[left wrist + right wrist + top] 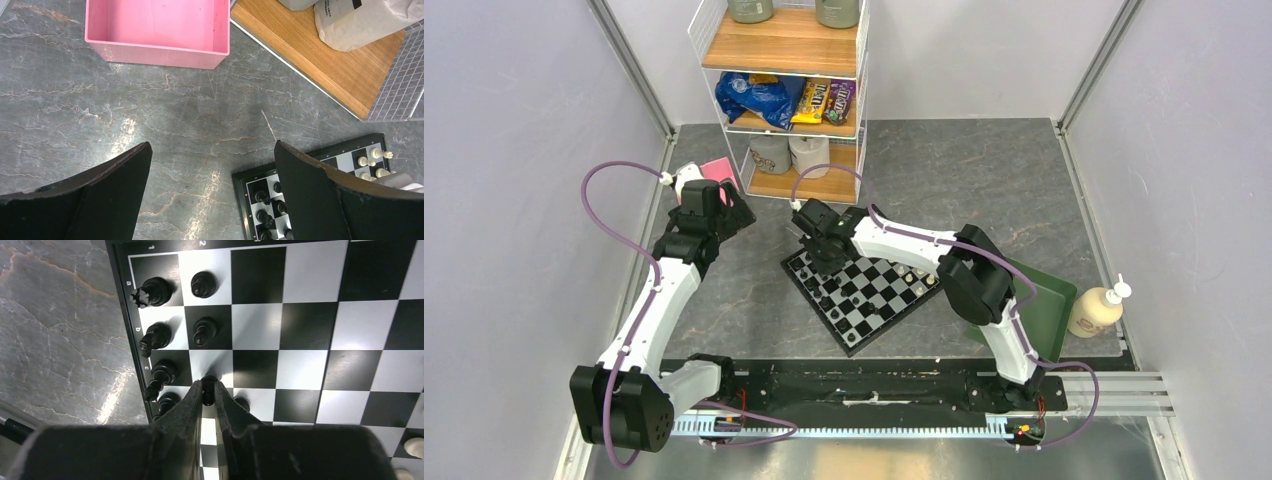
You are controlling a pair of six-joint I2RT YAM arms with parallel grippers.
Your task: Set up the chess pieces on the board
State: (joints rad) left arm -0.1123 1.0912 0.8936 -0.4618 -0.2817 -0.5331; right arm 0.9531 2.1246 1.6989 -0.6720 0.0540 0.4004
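The top camera looks steeply down from high behind the arms [649, 310], far off: shelf [774, 45] at 12 o'clock, board [879, 305] near centre. The left wrist camera faces the table [75, 115] from mid height, left gripper [212, 144] at 6, pink box [150, 52] at 11, shelf at 2, board corner at 5. The right wrist camera sits close over the board, right gripper [208, 386] at 6, black pieces [204, 331] at 10. All three share the board; both wrist views its black pieces.

Right black gripper [824, 260], jaws seemingly closed, hangs above the flat black-and-white checkered board [879, 300]; small black chess pieces [816, 286] stand just beneath them.
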